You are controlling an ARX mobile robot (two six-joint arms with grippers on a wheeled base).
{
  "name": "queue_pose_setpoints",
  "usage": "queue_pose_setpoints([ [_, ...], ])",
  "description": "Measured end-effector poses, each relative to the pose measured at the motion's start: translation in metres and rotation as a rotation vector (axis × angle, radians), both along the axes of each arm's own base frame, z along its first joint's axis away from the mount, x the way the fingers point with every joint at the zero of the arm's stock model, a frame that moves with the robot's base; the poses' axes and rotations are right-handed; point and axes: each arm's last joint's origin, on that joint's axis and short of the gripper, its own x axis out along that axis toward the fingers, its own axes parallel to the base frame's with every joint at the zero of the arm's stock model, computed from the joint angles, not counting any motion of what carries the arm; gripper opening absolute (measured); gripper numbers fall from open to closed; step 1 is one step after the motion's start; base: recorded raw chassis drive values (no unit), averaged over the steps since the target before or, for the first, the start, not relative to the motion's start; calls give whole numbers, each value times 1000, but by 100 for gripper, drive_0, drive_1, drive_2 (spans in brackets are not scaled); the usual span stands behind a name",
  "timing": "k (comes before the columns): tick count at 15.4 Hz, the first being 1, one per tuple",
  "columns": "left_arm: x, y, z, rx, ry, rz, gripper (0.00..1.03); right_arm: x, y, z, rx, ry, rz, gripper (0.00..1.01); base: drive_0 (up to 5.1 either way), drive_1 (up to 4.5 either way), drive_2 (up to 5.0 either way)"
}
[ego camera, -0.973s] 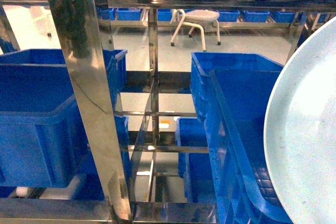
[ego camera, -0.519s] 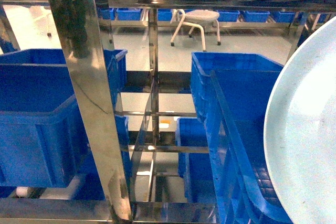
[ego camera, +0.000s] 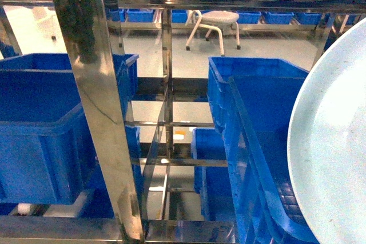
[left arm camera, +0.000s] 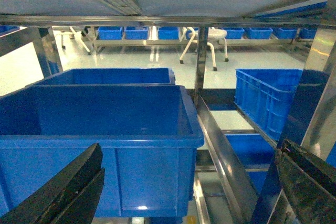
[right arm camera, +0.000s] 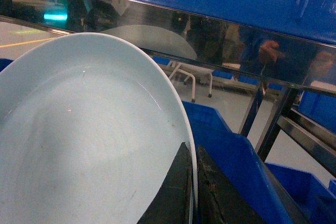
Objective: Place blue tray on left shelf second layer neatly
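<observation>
The pale blue tray (ego camera: 334,141) stands on edge at the right of the head view, in front of a dark-blue crate (ego camera: 257,101). In the right wrist view my right gripper (right arm camera: 192,182) is shut on the rim of the blue tray (right arm camera: 89,135), one finger on each face. My left gripper (left arm camera: 191,150) is open with nothing between its fingers (left arm camera: 68,187). It faces a blue crate (left arm camera: 105,129) on a tier of the stainless-steel rack (ego camera: 94,112). I cannot tell which tier is the left shelf second layer. Neither gripper shows in the head view.
Blue crates (ego camera: 40,130) fill the rack's left bay, and more sit on the right (left arm camera: 268,98). A steel rail (left arm camera: 220,156) runs between the bays and a mirror-like beam (right arm camera: 210,35) crosses above the tray. A white stool (ego camera: 214,24) stands on the floor behind.
</observation>
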Motion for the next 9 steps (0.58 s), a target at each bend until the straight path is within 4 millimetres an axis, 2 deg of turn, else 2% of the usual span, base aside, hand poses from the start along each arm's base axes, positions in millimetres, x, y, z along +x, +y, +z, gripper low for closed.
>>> queue_pose_setpoints([
  [9,0,0,0,0,0,0,98,4,-4,-3,-13,28,-23,2,0,0,0],
])
